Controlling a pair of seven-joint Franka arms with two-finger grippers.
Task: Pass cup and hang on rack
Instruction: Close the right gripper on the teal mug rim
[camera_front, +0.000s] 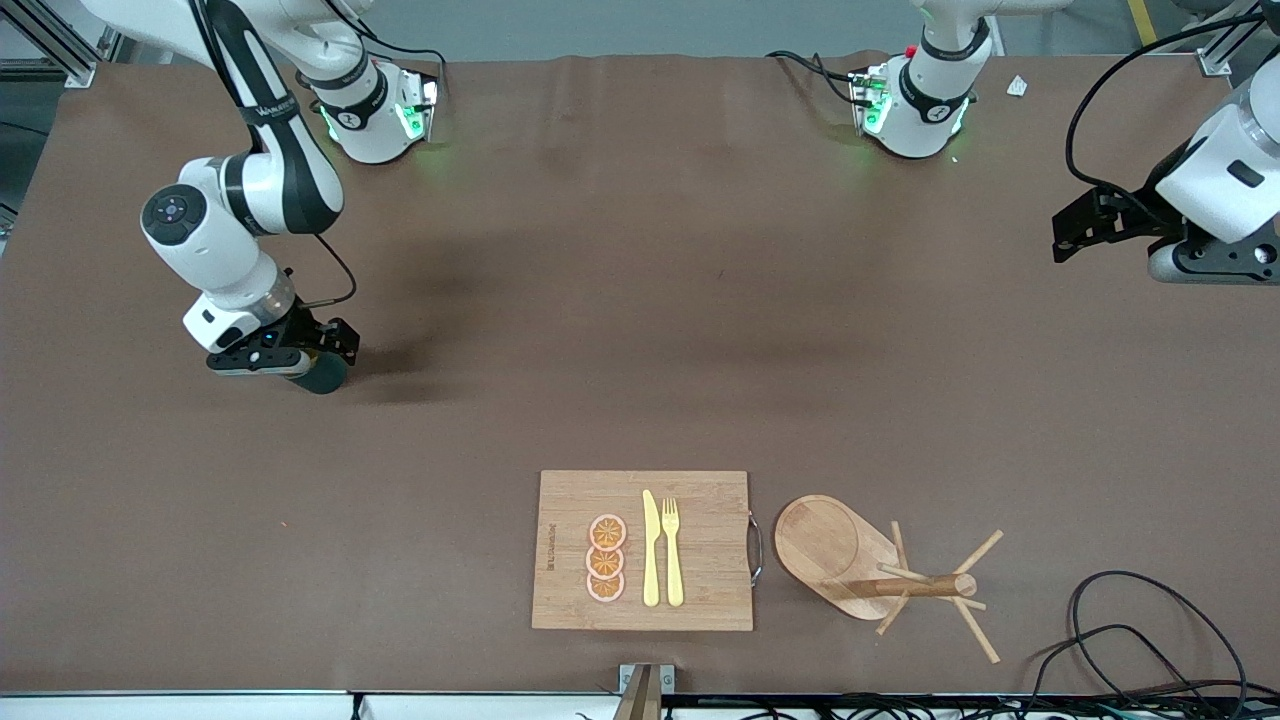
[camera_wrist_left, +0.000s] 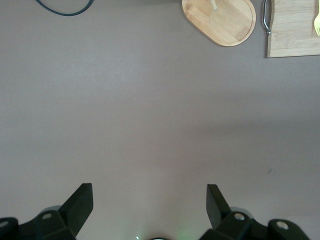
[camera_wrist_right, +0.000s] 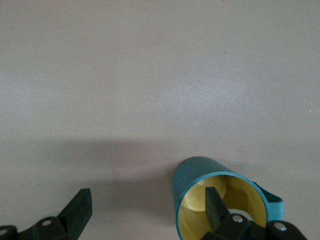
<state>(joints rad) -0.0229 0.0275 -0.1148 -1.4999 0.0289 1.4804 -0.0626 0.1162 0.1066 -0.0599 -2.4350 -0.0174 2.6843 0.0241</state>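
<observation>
Above the small dark teal ribbed cup (camera_wrist_right: 220, 197) at the table's (camera_front: 640, 300) right-arm end, the right gripper (camera_wrist_right: 145, 212) has released fingers, 1 over its mouth. Left gripper (camera_wrist_left: 149, 205), fingers released, waits. The light wooden peg rack (camera_front: 880, 575) stands near the front camera.

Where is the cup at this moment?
In the front view the cup stands on the table toward the right arm's end, directly under the open right pincer; the right wrist view shows one finger above its mouth.
</observation>
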